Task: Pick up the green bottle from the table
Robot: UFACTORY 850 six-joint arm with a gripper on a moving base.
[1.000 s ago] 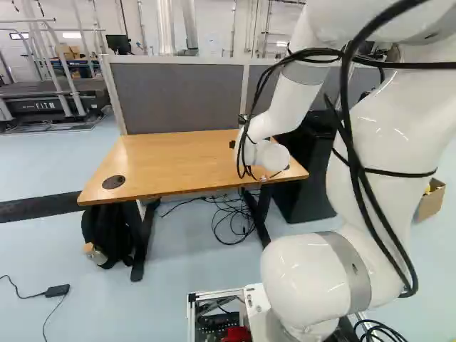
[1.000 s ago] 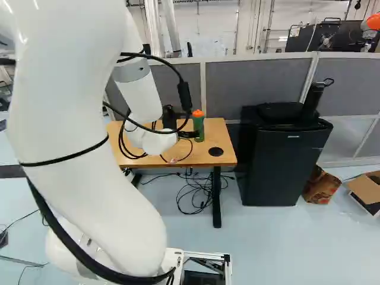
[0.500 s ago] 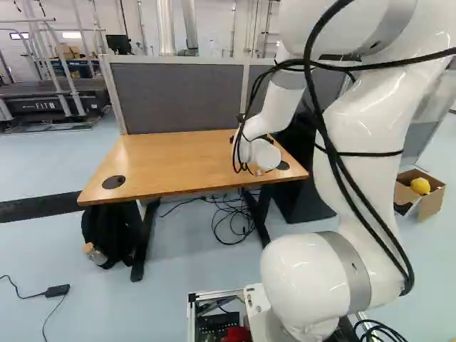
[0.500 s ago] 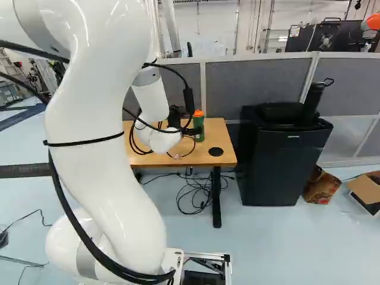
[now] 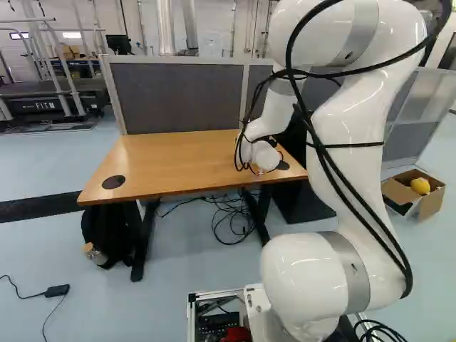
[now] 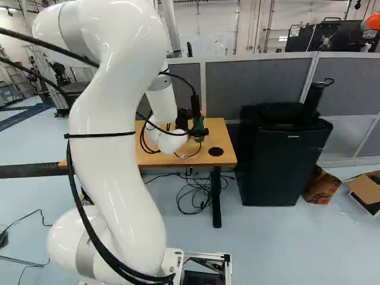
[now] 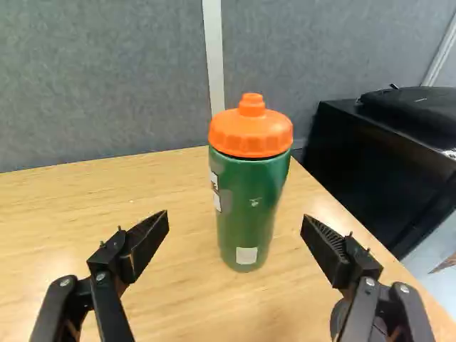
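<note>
Step in hand, as judged: final approach to the bottle (image 7: 248,199), ahead of the grasp.

Fingers (image 7: 146,246): released, spread wide, nothing gripped. Bottle stands upright on the bench (image 7: 64,235), near the edge on the side of the fridge (image 6: 285,154). In the wrist view it lies ahead, in line with the opening, with bare space seen to either side. It sits a touch off centre, nearer the finger on the fridge side.

Procedure notes:
1. Trim slightly sideways toward the fridge so both gaps match. Otherwise one finger lands first and may push or tip the bottle.
2. Advance level and slowly, without closing, until the green body is well inside the finger pads. Closing on the tips alone would likely give a weak hold on a round wall.
3. Aim for mid-body, below the orange lid (image 7: 251,135); the lid may turn or slip if loaded. Keep the tips off the bench top.
4. Close evenly, firm but moderate: wall looks smooth and possibly a little soft. Check contact from both sides before lifting.
5. Lift straight up, keeping clear of the divider (image 7: 100,78) behind. Watch the cables (image 6: 195,105) looping by the wrist; a snag could jerk the grip.
</note>
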